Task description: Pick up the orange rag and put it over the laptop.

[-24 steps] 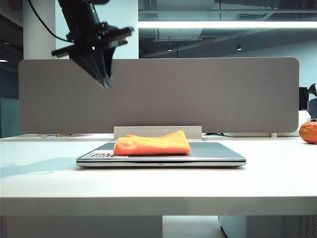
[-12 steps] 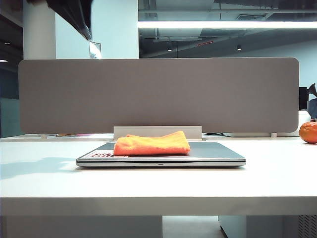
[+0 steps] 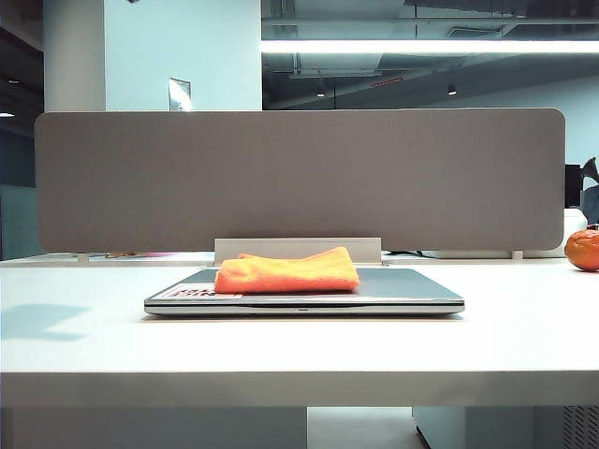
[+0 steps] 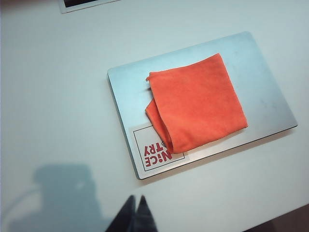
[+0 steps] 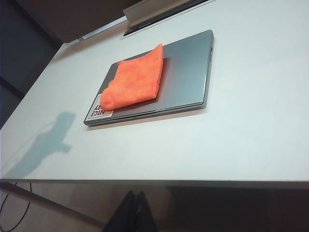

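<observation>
The orange rag is lying folded on the closed lid of the laptop, which is resting flat on the white counter in front of a grey divider panel. In the left wrist view the rag is sitting wholly within the lid's outline, leaving bare metal on both sides and partly overlapping the white sticker with red print. In the right wrist view the rag is occupying the half of the lid nearer the sticker, while the other half of the laptop is showing uncovered.

The left pincer is hanging high above the counter, clear of the laptop, its fingers pressed together and grasping nothing. The right pincer is hanging off the near edge of the counter; its fingers likewise appear clenched and empty, though the dim lower part of that view is making the tips hard to resolve. Neither arm is appearing in the exterior view. A round orange ball is sitting well apart at the far right.

Judged from this arrangement, the placement is already done: the rag is resting on the laptop and free of any grip. What is left, at most, is parking the arms.
</observation>
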Controlling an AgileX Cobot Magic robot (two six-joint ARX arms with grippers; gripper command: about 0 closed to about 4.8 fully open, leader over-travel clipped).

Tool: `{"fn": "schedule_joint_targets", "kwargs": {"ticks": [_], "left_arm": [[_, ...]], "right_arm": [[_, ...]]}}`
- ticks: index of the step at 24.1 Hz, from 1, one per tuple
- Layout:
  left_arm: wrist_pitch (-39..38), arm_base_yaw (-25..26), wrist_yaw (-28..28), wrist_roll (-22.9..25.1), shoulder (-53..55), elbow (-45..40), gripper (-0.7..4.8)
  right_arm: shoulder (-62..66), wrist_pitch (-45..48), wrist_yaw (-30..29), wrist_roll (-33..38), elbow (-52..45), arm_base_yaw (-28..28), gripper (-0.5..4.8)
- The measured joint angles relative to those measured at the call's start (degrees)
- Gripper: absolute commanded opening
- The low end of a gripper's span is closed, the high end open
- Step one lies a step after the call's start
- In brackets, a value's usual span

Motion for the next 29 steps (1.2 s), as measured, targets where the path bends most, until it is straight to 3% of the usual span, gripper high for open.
{"fn": "schedule_joint_targets", "kwargs": {"ticks": [8, 12, 15, 19, 23, 29], "left_arm": [[0.90, 0.00, 0.00, 0.22, -0.52, 0.00, -0.06], [5.25, 0.02, -0.55, 0.37, -0.33, 0.00, -0.06], [11.69, 0.11, -5.92, 0.42, -0.09, -0.02, -0.06], [13.35, 0.17, -6.75, 0.42, -0.55, -0.17, -0.06], [21.59, 1.77, -6.86, 0.42, -3.82, -5.73, -0.06], [36.48, 4.20, -8.00, 0.42, -13.62, -25.53, -0.06]], "right_arm": [[0.00, -0.02, 0.00, 0.00, 0.00, 0.00, -0.05], [0.00, -0.02, 0.00, 0.02, 0.00, 0.00, -0.05], [0.00, -0.02, 0.02, 0.00, 0.00, 0.00, -0.05], [0.00, -0.04, 0.02, 0.02, 0.00, 0.00, -0.05], [0.00, -0.04, 0.02, 0.00, -0.02, 0.00, -0.05], [0.00, -0.07, 0.02, 0.00, -0.02, 0.00, -0.05]]}}
